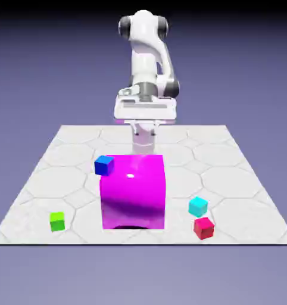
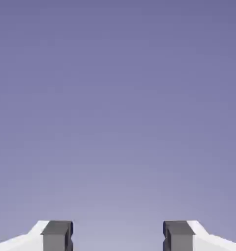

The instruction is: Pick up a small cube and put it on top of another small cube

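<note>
With our gripper (image 2: 118, 238) spread apart and empty, we judge the small red cube (image 1: 203, 227), sitting near the table's front edge beside the cyan cube (image 1: 197, 206), light and rigid, best pinched across two flat opposite sides.

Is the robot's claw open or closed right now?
Open. In the hand view the gripper shows its two grey fingertips set wide apart, with only blue-violet backdrop between them and nothing held.

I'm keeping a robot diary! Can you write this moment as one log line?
gripper: open, empty | red cube: on table, untouched | green cube: on table, nothing on top | stacking: not started
</note>
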Available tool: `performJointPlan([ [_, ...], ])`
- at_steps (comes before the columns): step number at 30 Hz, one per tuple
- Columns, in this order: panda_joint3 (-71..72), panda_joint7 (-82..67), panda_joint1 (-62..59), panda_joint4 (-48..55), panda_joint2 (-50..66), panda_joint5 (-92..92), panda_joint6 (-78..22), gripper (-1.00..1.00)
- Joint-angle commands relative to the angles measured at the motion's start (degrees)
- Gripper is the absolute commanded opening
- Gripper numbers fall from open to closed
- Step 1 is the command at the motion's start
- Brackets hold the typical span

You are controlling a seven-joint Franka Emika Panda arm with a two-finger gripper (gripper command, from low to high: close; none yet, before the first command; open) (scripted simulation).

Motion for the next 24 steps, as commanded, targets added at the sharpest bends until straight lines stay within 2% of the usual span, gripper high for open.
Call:
performJointPlan([
  [1,0.7,0.5,0.1,1.3,2.1,-0.5,-1.1,0.00],
  [24,16.7,13.0,3.1,31.6,49.8,-11.3,-26.5,0.00],
])
